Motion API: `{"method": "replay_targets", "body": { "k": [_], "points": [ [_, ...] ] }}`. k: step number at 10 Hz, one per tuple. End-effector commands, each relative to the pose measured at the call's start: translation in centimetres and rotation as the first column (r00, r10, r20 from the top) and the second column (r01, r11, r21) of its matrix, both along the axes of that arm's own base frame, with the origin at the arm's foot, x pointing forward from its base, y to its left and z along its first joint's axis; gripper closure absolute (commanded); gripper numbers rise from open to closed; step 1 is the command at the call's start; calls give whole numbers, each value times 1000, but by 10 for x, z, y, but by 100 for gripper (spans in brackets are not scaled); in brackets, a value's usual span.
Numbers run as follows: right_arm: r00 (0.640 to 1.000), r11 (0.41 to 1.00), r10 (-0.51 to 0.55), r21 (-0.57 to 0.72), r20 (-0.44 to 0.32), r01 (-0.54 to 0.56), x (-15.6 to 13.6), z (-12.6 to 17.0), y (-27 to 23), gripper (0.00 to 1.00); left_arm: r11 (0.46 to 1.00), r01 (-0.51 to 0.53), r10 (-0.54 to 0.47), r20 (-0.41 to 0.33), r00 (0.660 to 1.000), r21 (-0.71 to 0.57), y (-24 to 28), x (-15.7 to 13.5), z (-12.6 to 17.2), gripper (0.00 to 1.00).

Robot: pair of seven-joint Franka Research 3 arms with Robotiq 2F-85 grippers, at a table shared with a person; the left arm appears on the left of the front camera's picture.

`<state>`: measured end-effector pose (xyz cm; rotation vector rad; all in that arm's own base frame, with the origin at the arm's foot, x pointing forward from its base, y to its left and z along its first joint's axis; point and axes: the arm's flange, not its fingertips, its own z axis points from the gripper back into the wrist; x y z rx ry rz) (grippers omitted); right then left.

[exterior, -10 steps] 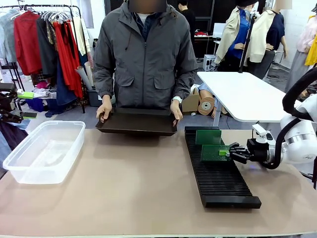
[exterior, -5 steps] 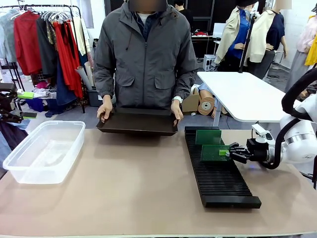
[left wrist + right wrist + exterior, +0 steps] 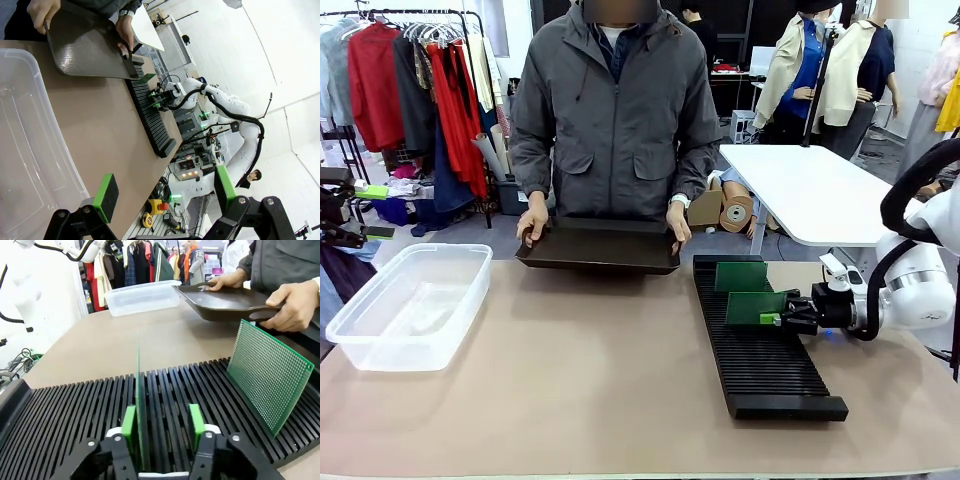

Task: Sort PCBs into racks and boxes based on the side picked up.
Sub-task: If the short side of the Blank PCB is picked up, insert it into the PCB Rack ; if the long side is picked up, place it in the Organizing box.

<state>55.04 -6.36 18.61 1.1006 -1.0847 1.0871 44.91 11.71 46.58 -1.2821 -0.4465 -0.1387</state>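
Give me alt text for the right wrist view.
The right gripper stands open around a PCB standing on edge in the rack. A second PCB stands farther along; beyond it a person's hands hold a black tray.

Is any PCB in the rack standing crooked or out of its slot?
Nothing stands out. Both PCBs stand upright in the rack: the far PCB, and the near PCB between the right hand's opened fingers.
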Motion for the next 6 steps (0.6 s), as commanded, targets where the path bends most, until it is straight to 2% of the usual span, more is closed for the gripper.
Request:
{"method": "replay_targets", "body": {
  "k": [1,6],
  "points": [
    [1000,1000,-23,7,13,22,4,11,3,0,1000,-3,3,-9,1000,-1,0,-1,2,0],
    [1000,999,-1,45,17,0,5,19,4,0,1000,-3,3,-9,1000,-1,0,-1,2,0]
  ]
}}
